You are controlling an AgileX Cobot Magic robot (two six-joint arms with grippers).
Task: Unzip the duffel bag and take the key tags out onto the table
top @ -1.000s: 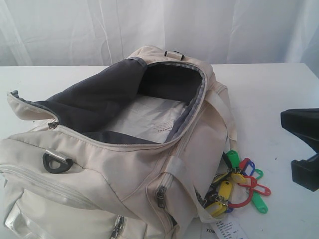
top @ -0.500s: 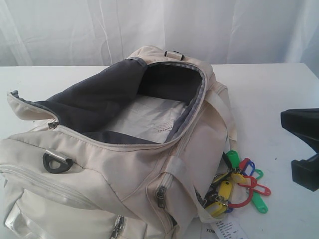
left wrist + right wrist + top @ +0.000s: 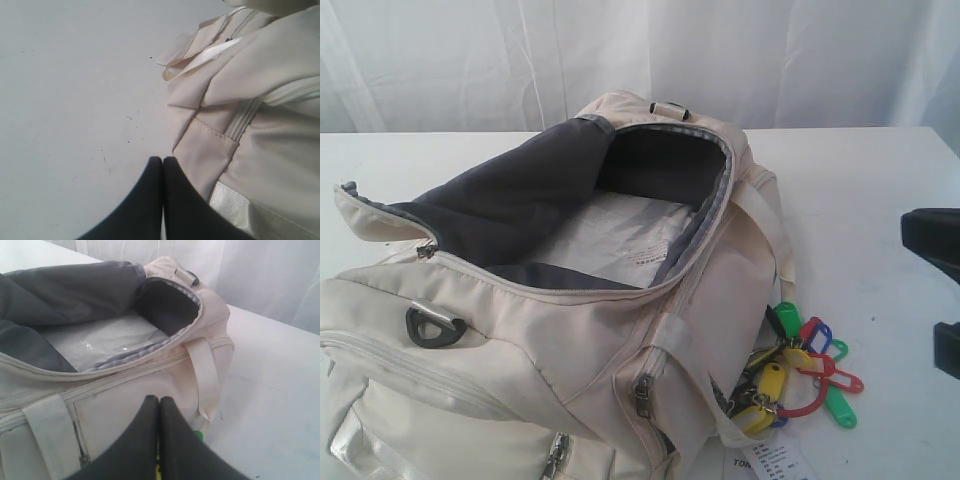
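Pressing flat against each other, the black fingers (image 3: 142, 200) of the left gripper (image 3: 162, 159) hold nothing. Their tips sit just beside a stitched cream panel of the duffel bag (image 3: 260, 115), above the bare white table (image 3: 65, 90); whether they touch the fabric cannot be told. The right gripper (image 3: 159, 398) is likewise closed on nothing, its tips pointing at the bag's long side near a pale strap (image 3: 206, 371).

Seen from the outside camera, the bag lies on its side across the table with its main zip open. The flap is folded back, showing dark grey lining and a white plastic-wrapped sheet (image 3: 610, 240) inside. A black plastic ring (image 3: 432, 326) sits on the near end.

The key tags (image 3: 802, 375), a bunch of green, yellow, red and blue fobs, lie on the table against the bag's right-hand lower edge, outside it. A white paper label (image 3: 770, 463) lies just beside them.
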